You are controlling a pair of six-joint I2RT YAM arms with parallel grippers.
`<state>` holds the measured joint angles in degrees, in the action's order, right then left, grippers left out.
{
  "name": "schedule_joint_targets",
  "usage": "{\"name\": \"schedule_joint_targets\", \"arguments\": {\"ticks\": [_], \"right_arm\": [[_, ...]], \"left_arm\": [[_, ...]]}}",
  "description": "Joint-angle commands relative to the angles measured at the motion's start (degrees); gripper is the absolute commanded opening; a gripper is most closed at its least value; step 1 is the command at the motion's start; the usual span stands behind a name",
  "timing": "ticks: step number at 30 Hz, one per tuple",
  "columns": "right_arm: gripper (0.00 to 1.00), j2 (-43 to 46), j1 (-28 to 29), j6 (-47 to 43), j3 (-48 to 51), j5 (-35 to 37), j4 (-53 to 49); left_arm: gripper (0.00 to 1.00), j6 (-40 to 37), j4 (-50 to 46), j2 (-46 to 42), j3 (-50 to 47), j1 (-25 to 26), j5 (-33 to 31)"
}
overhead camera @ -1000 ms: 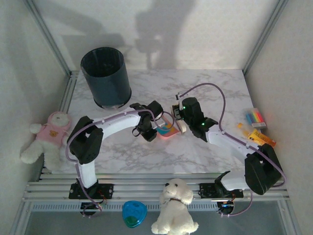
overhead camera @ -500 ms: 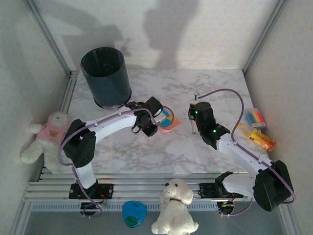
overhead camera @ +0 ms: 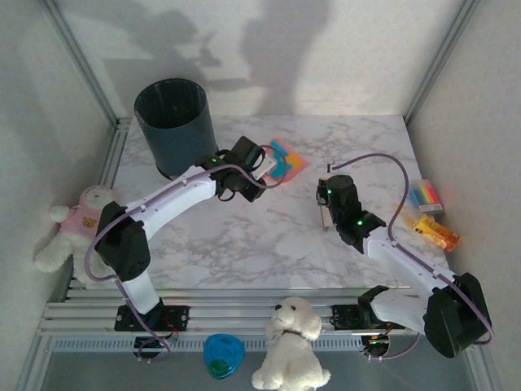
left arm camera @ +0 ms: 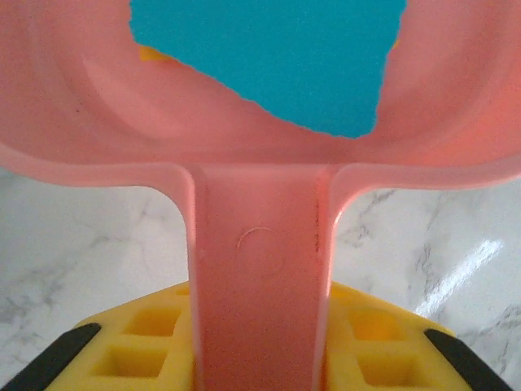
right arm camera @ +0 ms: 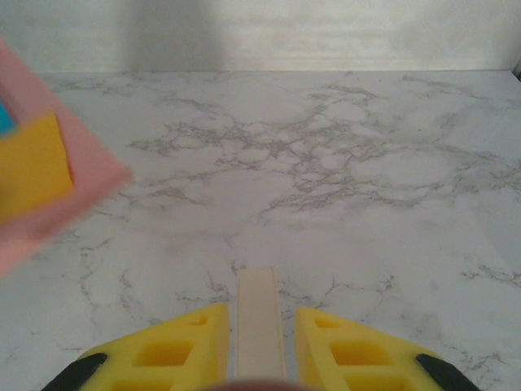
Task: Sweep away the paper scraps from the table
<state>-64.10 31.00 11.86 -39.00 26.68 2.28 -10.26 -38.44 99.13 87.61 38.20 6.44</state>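
My left gripper (overhead camera: 259, 169) is shut on the handle (left arm camera: 259, 269) of a pink dustpan (overhead camera: 282, 159), held up above the table (overhead camera: 269, 236) to the right of the bin. Paper scraps lie in the pan: a large teal piece (left arm camera: 277, 57) and an orange-yellow bit (left arm camera: 151, 53). In the right wrist view the pan (right arm camera: 57, 204) shows blurred at the left with an orange-yellow scrap (right arm camera: 32, 167) in it. My right gripper (overhead camera: 327, 199) stands mid-table, shut on a flat cream stick (right arm camera: 260, 318) that points toward the back wall.
A dark round bin (overhead camera: 175, 126) stands at the back left. A striped multicoloured block (overhead camera: 425, 195) and an orange-yellow toy (overhead camera: 435, 230) lie at the right edge. A teddy (overhead camera: 81, 224) sits left of the table, a white plush dog (overhead camera: 291, 342) and a blue heart-shaped lid (overhead camera: 223, 356) at the front rail.
The left arm has lifted the dustpan away from the right gripper, up and toward the back beside the bin. The right gripper has drawn back to the right with its stick.
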Motion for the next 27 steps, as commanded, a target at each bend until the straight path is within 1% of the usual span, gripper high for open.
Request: {"name": "schedule_joint_targets", "arguments": {"ticks": [1,7,11,22,27], "right_arm": [[0.0,1.38,-0.32,0.46,0.2,-1.07,1.14],[0.0,0.78,-0.3,-0.04,0.16,-3.05,1.67],[0.0,0.03,-0.41,-0.04,-0.09,-3.98,1.58],[0.0,-0.69,-0.35,0.53,-0.26,-5.23,1.56],[0.0,-1.05,-0.32,0.62,-0.63,-5.58,1.11]], "left_arm": [[0.0,1.74,3.41,-3.08,2.4,-1.51,1.49],[0.0,3.34,7.79,-6.5,2.33,-4.63,6.69],[0.0,4.67,9.91,-8.05,2.67,-7.42,11.58],[0.0,9.55,15.79,-11.45,2.56,-14.02,17.47],[0.0,13.97,18.79,-11.71,2.46,-17.89,22.24]]}}
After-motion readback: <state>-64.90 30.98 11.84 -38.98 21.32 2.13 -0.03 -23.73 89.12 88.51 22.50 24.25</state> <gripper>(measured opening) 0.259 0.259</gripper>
